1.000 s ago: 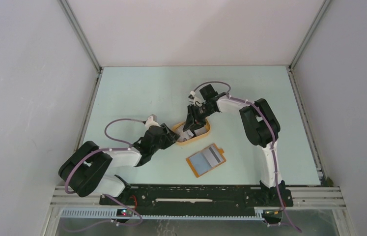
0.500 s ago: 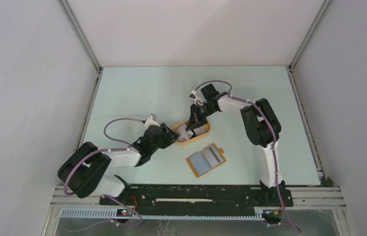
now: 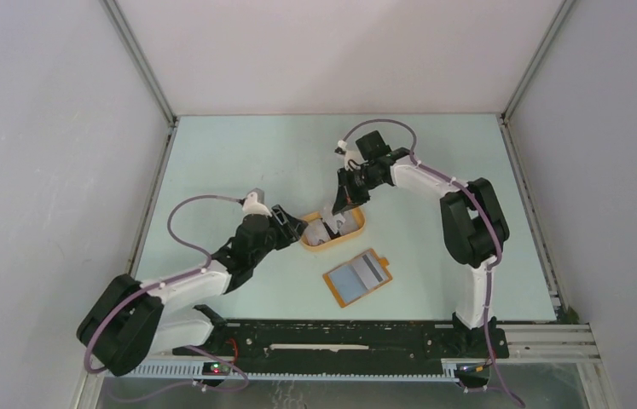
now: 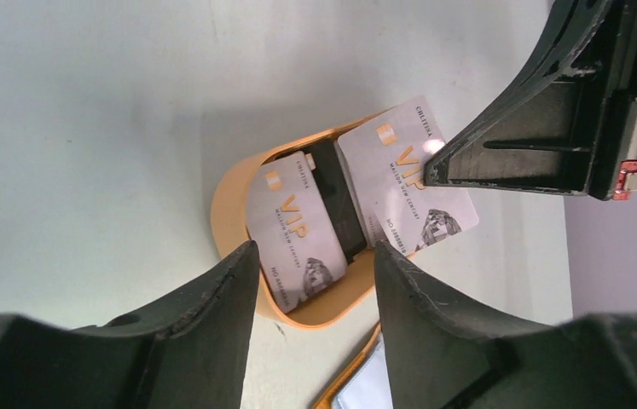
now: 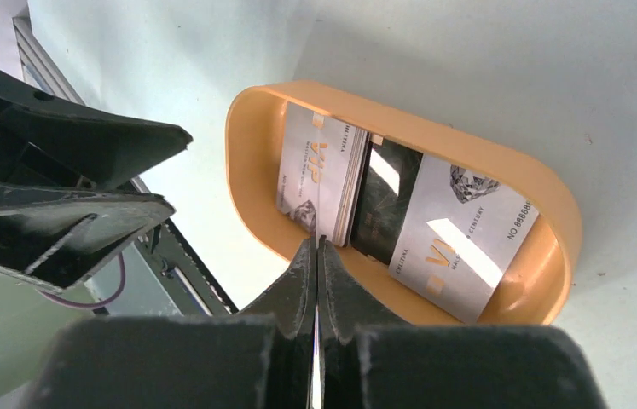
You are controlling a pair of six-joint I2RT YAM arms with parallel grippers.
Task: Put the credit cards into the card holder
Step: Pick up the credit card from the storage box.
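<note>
An open orange-brown card holder [image 3: 329, 278] lies flat near the front with a pale card [image 3: 356, 278] in it. Its edge [image 4: 348, 366] shows low in the left wrist view. My right gripper [image 3: 342, 204] is shut on a white credit card [image 4: 404, 175], tilted up over the orange tray [image 3: 361, 223]. In the right wrist view that gripper [image 5: 316, 243] pinches the card edge-on. More white cards [image 5: 319, 175] and a dark card [image 5: 383, 200] lie in the tray. My left gripper [image 4: 315, 256] is open, empty, at the tray's near-left end.
The orange oval tray [image 5: 502, 162] sits mid-table between the two grippers. White enclosure walls and metal frame rails [image 3: 140, 72] bound the table on three sides. Pale green tabletop [image 3: 238, 162] stretches behind and left of the tray.
My right gripper has shut on a white card and drawn back and up from the tray. The left arm has risen a little, its gripper staying at the tray's left end.
</note>
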